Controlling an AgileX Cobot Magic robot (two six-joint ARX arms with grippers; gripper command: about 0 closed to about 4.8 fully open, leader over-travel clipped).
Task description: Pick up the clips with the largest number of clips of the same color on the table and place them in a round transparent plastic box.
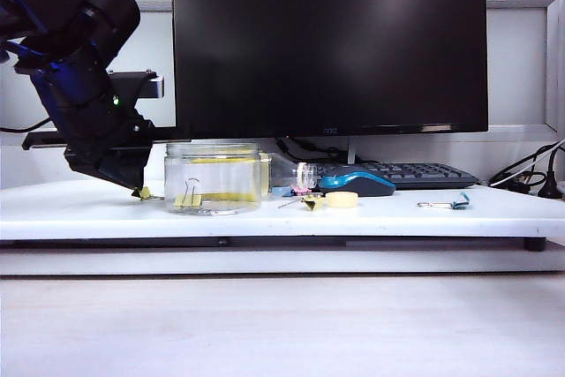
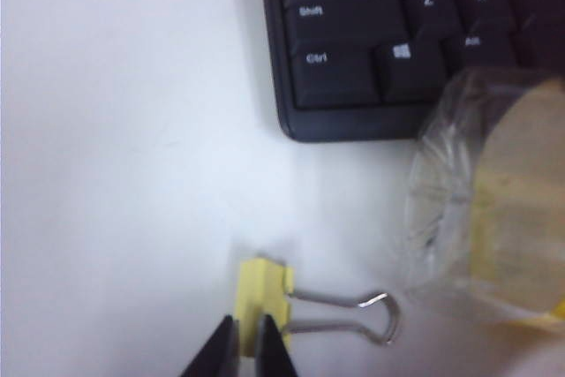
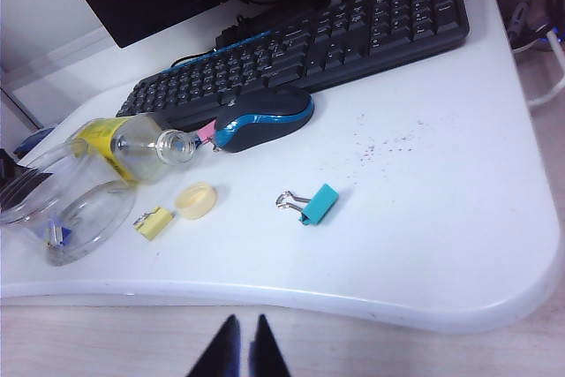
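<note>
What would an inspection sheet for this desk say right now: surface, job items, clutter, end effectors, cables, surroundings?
Surface: white desk, faint dark specks near the keyboard.
Job's things: round clear jar with one yellow clip inside; second yellow clip left of the jar; third beside the pale disc.
Clutter: teal clip, pale yellow disc, clear bottle lying down, blue mouse, keyboard.
End effectors: left end effector closing around the second yellow clip's body; right end effector shut, off the desk's front edge, holding nothing.
Cables: black leads at the far right.
Surroundings: dark monitor.
</note>
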